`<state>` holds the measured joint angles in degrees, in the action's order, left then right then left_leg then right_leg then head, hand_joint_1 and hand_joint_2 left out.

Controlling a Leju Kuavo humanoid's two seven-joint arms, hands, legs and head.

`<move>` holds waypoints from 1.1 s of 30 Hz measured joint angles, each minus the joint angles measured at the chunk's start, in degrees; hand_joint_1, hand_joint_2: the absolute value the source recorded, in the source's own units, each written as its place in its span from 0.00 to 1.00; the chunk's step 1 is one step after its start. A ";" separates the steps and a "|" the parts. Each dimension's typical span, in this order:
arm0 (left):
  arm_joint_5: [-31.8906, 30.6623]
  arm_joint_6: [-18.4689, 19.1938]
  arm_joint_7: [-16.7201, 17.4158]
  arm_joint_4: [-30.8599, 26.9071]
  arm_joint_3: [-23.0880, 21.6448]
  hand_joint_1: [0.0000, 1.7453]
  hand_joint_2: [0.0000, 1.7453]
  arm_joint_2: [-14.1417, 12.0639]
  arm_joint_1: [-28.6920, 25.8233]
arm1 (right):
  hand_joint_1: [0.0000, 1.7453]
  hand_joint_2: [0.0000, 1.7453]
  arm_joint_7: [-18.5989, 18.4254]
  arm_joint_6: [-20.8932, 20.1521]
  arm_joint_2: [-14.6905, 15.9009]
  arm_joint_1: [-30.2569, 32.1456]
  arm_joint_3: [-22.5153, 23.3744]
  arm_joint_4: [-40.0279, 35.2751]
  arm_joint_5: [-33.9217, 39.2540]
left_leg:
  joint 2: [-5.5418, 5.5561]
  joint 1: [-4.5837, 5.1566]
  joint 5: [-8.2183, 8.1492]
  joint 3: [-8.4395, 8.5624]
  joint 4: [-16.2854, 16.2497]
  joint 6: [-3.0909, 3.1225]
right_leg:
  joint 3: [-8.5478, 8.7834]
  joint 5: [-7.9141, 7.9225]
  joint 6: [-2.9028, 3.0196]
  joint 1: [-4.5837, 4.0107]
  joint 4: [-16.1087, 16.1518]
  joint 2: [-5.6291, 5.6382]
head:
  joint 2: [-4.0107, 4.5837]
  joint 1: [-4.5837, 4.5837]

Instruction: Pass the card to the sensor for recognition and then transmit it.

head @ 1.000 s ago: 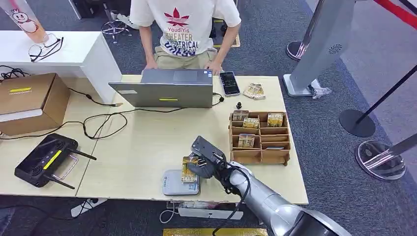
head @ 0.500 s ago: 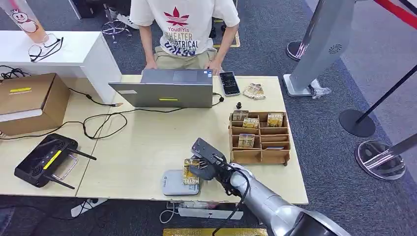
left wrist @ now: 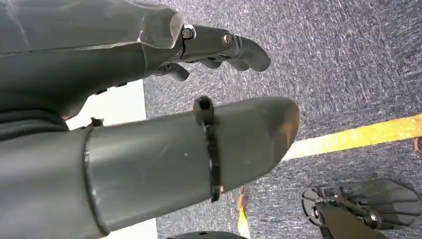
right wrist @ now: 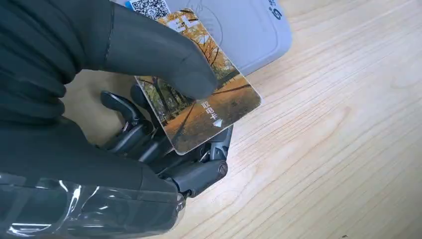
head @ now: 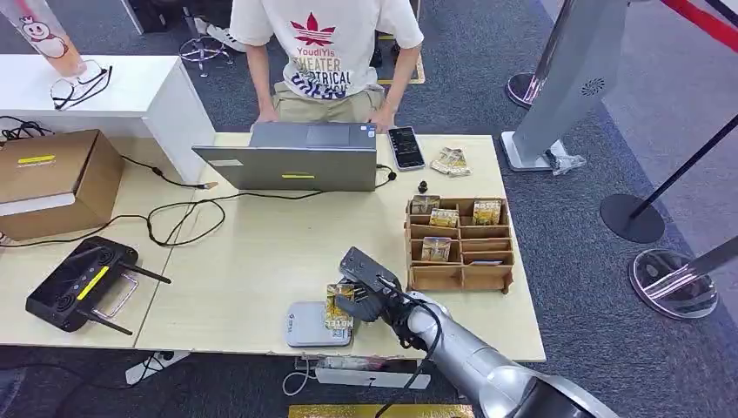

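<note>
My right hand [head: 364, 290] pinches a card [head: 338, 306] printed with autumn trees, thumb on its face and fingers beneath. It holds the card low over the right part of the pale grey sensor pad [head: 310, 325] near the table's front edge. In the right wrist view the card [right wrist: 199, 99] sits under my thumb [right wrist: 149, 50], with the sensor [right wrist: 234, 30] just beyond it. My left hand [left wrist: 164, 124] hangs beside my body above the carpet, fingers apart and holding nothing.
A wooden card rack [head: 459, 244] with several cards stands right of my hand. A laptop [head: 291, 157], a phone [head: 405, 147] and loose cards [head: 450, 161] lie at the far edge, where a person [head: 326, 52] stands. Cables [head: 183, 213], a controller [head: 78, 283] and a cardboard box [head: 52, 178] are at left.
My right hand has lowered the card slightly toward me, down onto the sensor pad. The rest of the table is unchanged.
</note>
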<state>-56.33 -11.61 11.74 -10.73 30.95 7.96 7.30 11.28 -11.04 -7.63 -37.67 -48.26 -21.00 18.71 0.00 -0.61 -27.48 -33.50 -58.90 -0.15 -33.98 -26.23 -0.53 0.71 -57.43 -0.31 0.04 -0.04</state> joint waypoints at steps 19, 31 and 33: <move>0.44 -3.23 -1.14 0.00 0.00 0.00 0.00 0.96 0.01 | 1.00 1.00 1.27 19.50 -1.29 -0.40 -9.42 -1.09 -19.98 | -0.01 0.00 0.00 0.00 0.00 0.00 | 0.00 0.00 0.00 0.00 0.00 0.01 | 0.00 0.02; 0.61 -3.24 -1.14 0.00 0.00 0.00 0.00 1.33 0.00 | 1.00 1.00 -0.04 21.60 -1.33 -0.81 -15.32 -2.21 -25.75 | -0.01 0.00 0.00 0.01 0.00 0.00 | 0.01 0.00 0.00 0.00 0.00 0.01 | 0.00 0.00; 0.66 -3.26 -1.14 0.00 0.00 0.00 0.00 1.36 0.00 | 1.00 1.00 -0.46 21.53 -1.33 -0.93 -15.58 -2.32 -25.84 | -0.01 0.00 0.00 0.01 0.00 0.00 | 0.01 0.00 0.00 0.00 0.00 0.01 | 0.00 0.00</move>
<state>-55.67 -14.86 10.60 -10.73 30.95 9.31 7.30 10.82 10.49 -8.96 -38.60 -63.84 -23.32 -7.13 -0.01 -0.62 -27.48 -33.50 -58.90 -0.15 -33.97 -26.23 -0.53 0.71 -57.44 -0.30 0.04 -0.04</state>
